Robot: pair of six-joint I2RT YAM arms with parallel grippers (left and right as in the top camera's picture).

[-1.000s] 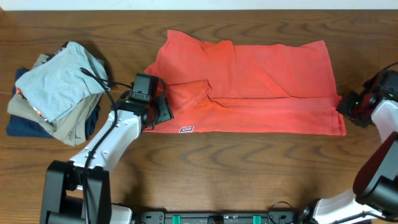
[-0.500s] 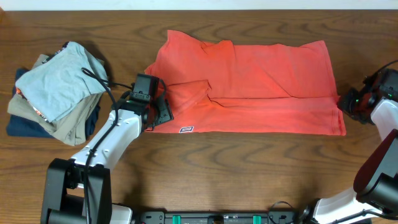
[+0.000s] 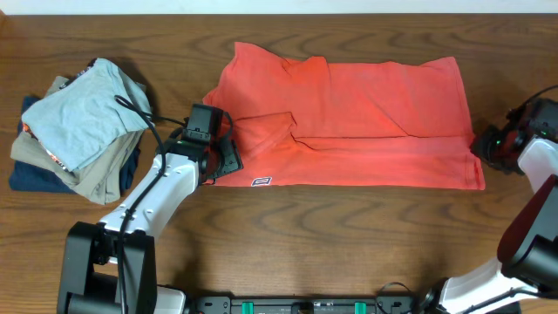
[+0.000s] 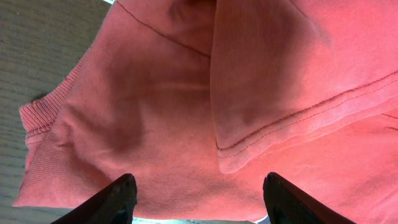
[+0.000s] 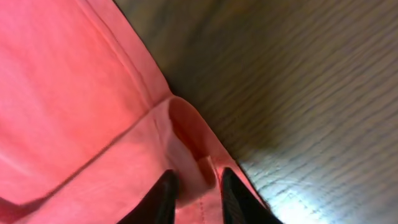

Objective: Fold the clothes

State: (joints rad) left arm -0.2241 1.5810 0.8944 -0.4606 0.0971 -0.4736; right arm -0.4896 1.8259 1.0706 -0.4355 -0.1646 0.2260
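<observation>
Two arms reach in from the table's (image 3: 349, 235) near edge. The left gripper (image 4: 198, 198) hangs with jaws spread wide over the T-shirt's (image 3: 366, 113) sleeve end, grasping nothing. The right gripper (image 5: 198, 186) is closing on a raised fold of hem at the shirt's near right corner. The coral T-shirt lies folded lengthwise across the table's middle; a stack of folded garments (image 3: 78, 131) sits by the left edge.

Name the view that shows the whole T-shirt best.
Overhead: the T-shirt lies fully in frame on the table. Left wrist shows only its collar end and a folded sleeve; right wrist only a hem corner.
</observation>
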